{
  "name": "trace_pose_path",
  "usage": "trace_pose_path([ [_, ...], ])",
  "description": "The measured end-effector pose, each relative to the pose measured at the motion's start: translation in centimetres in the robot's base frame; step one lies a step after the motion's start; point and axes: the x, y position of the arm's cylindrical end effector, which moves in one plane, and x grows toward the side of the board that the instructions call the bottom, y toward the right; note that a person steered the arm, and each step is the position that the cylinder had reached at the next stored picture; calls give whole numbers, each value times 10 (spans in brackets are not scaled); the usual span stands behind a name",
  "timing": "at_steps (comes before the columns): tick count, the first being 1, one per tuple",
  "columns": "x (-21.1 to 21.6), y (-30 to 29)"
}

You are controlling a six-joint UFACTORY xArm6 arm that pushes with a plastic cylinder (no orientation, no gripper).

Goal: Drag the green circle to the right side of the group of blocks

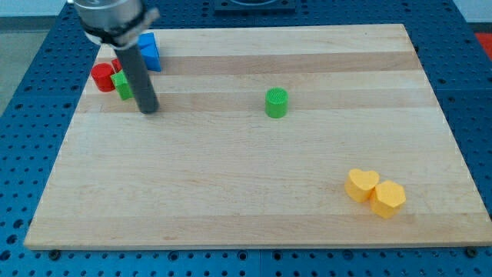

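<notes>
The green circle (277,102) stands alone on the wooden board (246,192), a little above the middle. My tip (148,110) rests on the board at the view's upper left, far to the left of the green circle. A group of blocks lies right beside the rod: a red block (102,76), a second green block (121,84) partly hidden by the rod, and a blue block (149,51) above. The tip is just below and right of this group.
A yellow heart-shaped block (361,185) and a yellow hexagonal block (388,198) touch each other at the view's lower right. A blue perforated table (31,92) surrounds the board.
</notes>
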Motion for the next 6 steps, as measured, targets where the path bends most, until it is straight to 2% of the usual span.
trace_pose_path([
  [1,43,32],
  [2,46,146],
  [3,10,188],
  [4,-27,190],
  [5,-26,221],
  [6,-54,212],
])
